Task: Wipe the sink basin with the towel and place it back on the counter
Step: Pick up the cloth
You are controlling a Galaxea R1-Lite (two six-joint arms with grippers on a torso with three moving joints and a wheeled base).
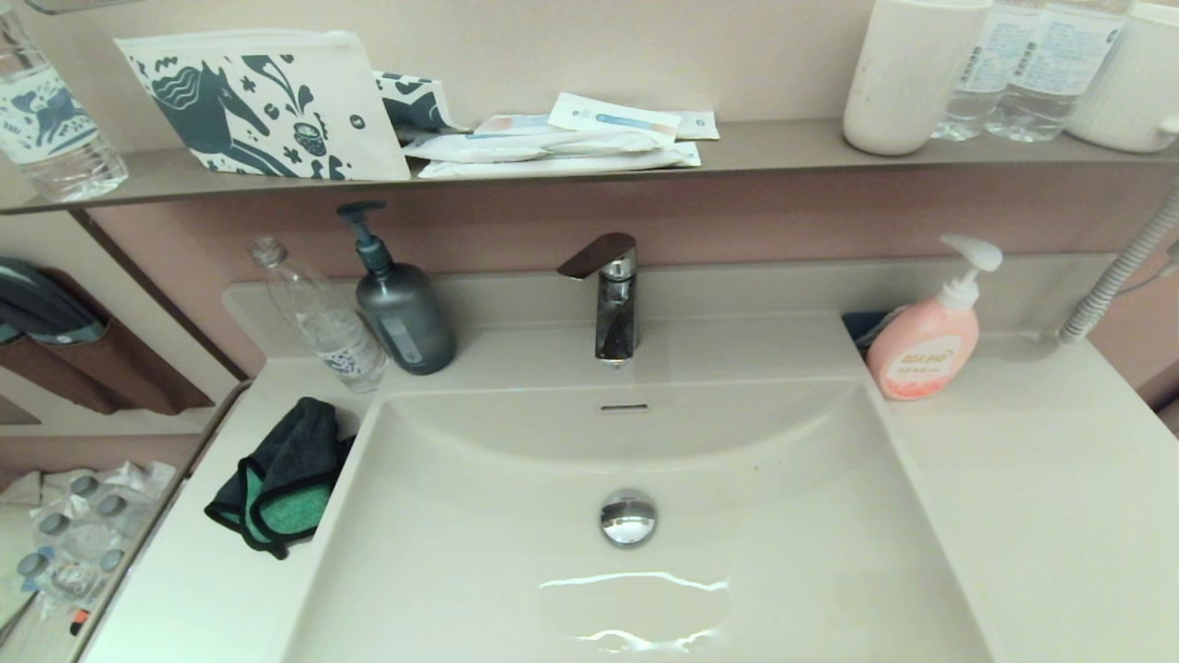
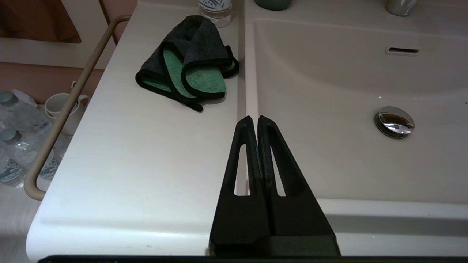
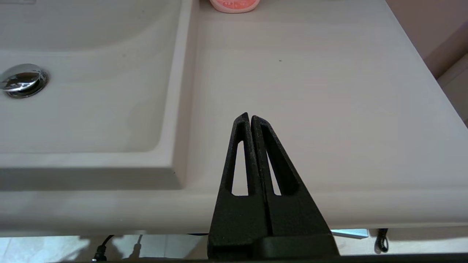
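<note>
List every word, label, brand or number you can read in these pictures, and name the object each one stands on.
No text can be read with certainty.
Pink soap bottle: white label with red characters, too blurred to read.
Dark pump bottle: grey label, illegible.
Clear bottle on the counter: print too small.
Shelf sachets and water bottles: print too small.
Towel: no text visible.

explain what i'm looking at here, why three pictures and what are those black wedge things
It's a two-armed robot at a bathroom sink. One picture comes from a camera on its head, looking down; the other two come from cameras on its wrists. The black wedges are its grasping parts: the left end effector and the right end effector, both shut and holding nothing, near the front edge. The towel, dark grey with a green inside, lies folded on the counter left of the sink basin. By the tap stand a dark pump bottle and pink soap.
</note>
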